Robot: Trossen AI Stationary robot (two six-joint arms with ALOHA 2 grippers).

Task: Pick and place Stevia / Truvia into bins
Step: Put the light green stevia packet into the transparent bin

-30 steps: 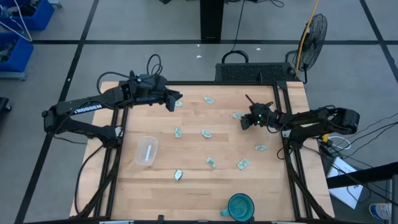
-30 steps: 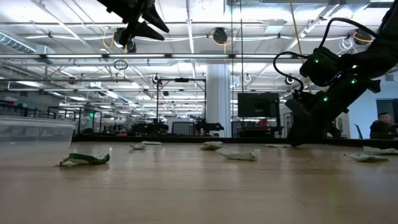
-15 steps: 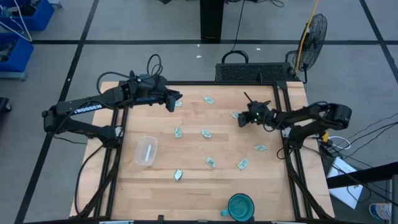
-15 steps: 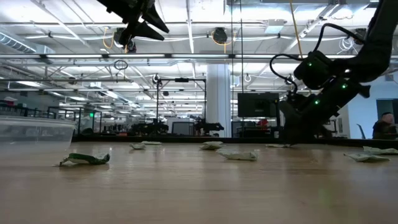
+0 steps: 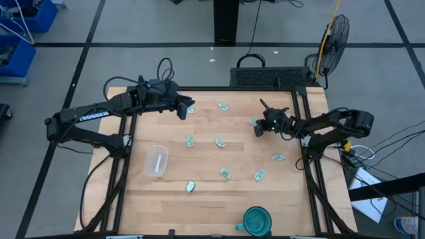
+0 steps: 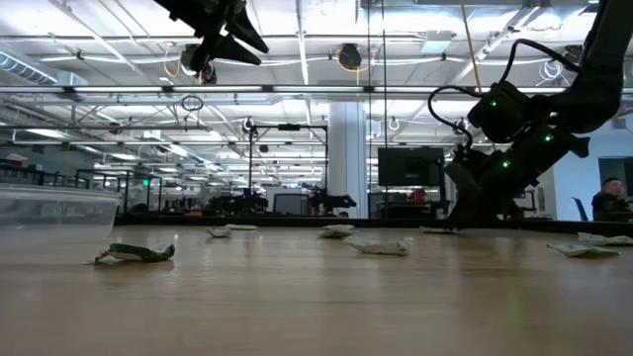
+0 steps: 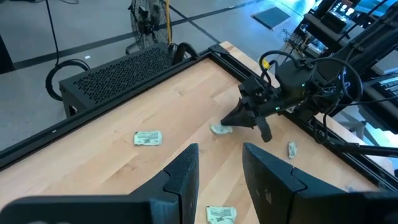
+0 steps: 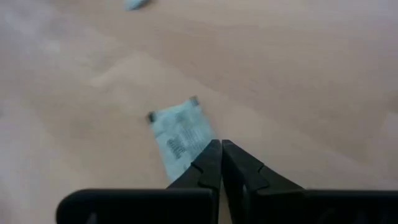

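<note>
Pale wood table (image 5: 199, 179) carries your scattered sachets, and the clear tub (image 5: 157, 161) sits toward its left edge. Your right gripper (image 8: 220, 151) is down at the table surface well to the right of the tub, near the far right corner; its fingers are pinched together on the near edge of one sachet (image 8: 181, 134), which lies flat on the wood. In the overhead view the same gripper (image 5: 256, 126) covers part of that sachet. Your left gripper (image 5: 188, 105) hangs above the table beyond the tub, near the far edge, fingers (image 7: 183, 180) partly apart with nothing between them. A second sachet (image 5: 190, 111) lies just below it. Other sachets lie to the right of the tub: two (image 5: 190, 141) (image 5: 220, 142) side by side at mid-table, one (image 5: 223, 106) near the far edge, one (image 5: 278, 158) by the right rail. A crumpled one (image 5: 190, 187) lies on the near side of the tub. A teal cup (image 5: 257, 220) stands at the near edge, well right of the tub.
</note>
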